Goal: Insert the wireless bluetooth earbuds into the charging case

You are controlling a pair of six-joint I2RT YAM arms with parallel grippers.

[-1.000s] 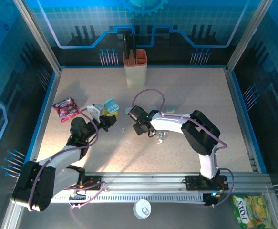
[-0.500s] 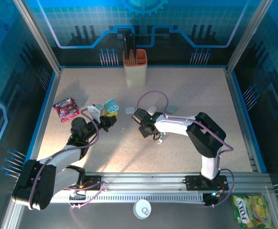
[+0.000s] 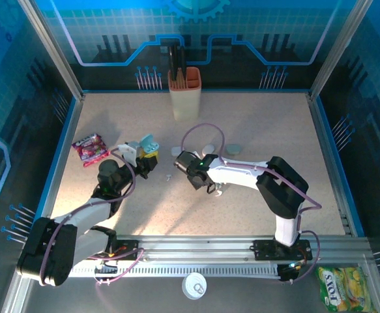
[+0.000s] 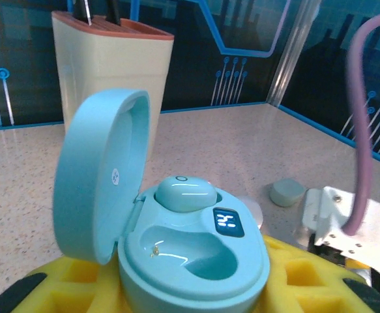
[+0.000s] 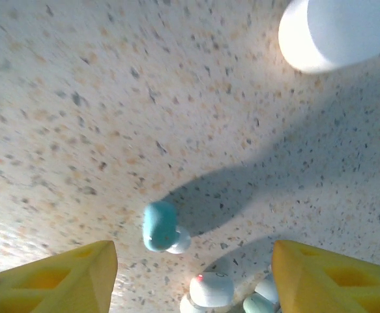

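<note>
Left gripper (image 3: 148, 156) grasps the open charging case (image 4: 196, 261); right gripper (image 5: 191, 261) hangs released over a teal earbud (image 5: 160, 227), which it must apparently descend and pinch next.

Teal charging case (image 4: 196, 264), teal-and-white earbud (image 5: 160, 225), speckled beige table (image 5: 111, 98)

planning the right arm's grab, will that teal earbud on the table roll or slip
The teal earbud looks rounded and smooth, so it may roll or squirt from a pinch. Tiny beside the right pincer, it is probably light and easily nudged.
</note>
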